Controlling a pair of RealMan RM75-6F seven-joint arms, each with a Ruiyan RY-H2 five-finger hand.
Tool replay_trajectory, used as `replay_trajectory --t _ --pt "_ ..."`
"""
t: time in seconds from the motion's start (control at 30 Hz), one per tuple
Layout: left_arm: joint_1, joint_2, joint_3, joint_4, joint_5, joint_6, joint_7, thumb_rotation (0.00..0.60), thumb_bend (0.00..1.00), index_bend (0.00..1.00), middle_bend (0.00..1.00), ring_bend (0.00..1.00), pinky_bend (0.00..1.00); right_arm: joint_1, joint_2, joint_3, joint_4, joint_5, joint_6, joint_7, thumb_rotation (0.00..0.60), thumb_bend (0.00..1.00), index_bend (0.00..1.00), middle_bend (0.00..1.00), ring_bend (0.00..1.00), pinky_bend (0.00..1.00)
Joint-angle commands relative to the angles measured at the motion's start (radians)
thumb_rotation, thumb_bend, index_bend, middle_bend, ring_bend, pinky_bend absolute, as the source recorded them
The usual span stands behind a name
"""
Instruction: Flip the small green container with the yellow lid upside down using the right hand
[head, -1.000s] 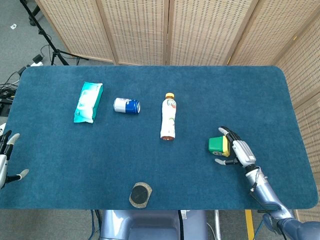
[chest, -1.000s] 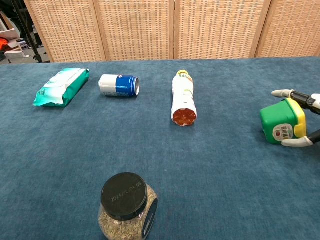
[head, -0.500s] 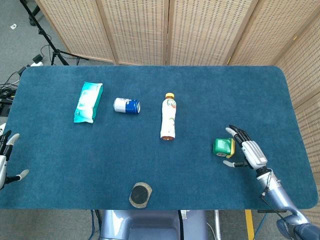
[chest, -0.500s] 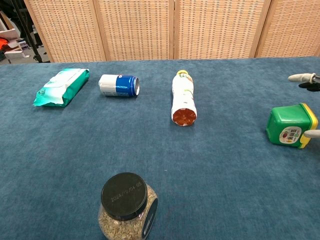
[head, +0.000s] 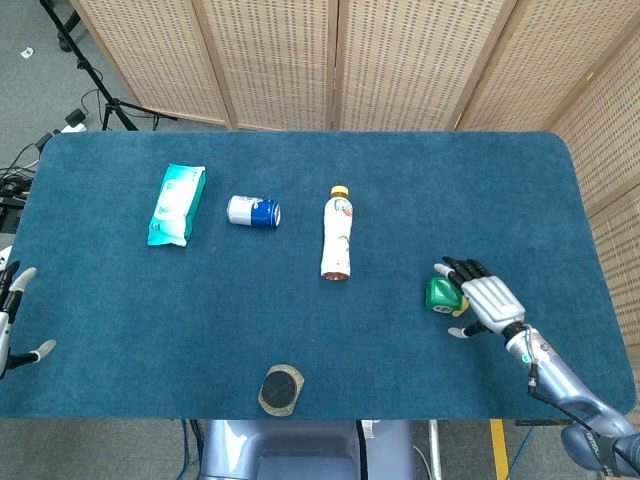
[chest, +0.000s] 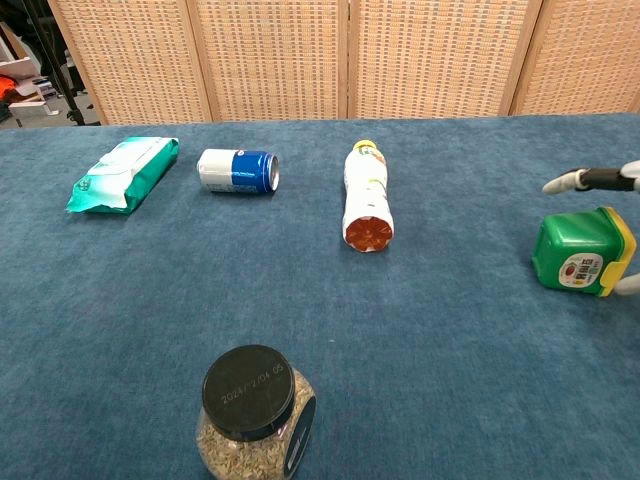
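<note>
The small green container (head: 440, 294) lies on its side on the blue table, right of centre. In the chest view the green container (chest: 578, 250) shows its labelled side to the camera, with the yellow lid (chest: 622, 248) pointing right. My right hand (head: 485, 302) sits just right of it, fingers spread over the lid end. One of its fingers (chest: 585, 180) hovers above the container with a gap, and the thumb tip sits by the lid's lower edge. It holds nothing. My left hand (head: 15, 322) hangs open at the table's left edge.
A drink bottle (head: 337, 233) lies at the table's centre, with a blue can (head: 253, 211) and a teal wipes pack (head: 177, 204) to its left. A black-lidded jar (chest: 255, 415) stands at the front edge. The table's right edge is close behind my right hand.
My right hand let go of the container, which shifted toward the front and settled on its side. The hand turned palm-down beside it. The left hand stayed put.
</note>
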Motion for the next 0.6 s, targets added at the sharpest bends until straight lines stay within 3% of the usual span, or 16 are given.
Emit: replay_trajectory --t 0.03,0.3,0.6 --pt "-0.001 0.001 -0.002 0.002 -0.003 -0.002 -0.005 0.6 0.0 0.0 0.0 0.0 0.0 0.101 0.078 0.046 -0.131 0.237 -0.139 -0.266 0.6 0.08 0.1 0.03 0.0 0.01" --pt "-0.003 0.005 -0.006 0.008 -0.012 -0.011 -0.018 0.6 0.0 0.0 0.0 0.0 0.0 0.163 0.036 0.044 -0.152 0.488 -0.106 -0.505 0.6 0.1 0.14 0.11 0.0 0.01" --pt "-0.004 0.003 -0.005 0.008 -0.012 -0.012 -0.011 0.6 0.0 0.0 0.0 0.0 0.0 0.202 -0.004 0.038 -0.13 0.62 -0.112 -0.572 0.6 0.13 0.23 0.24 0.0 0.01"
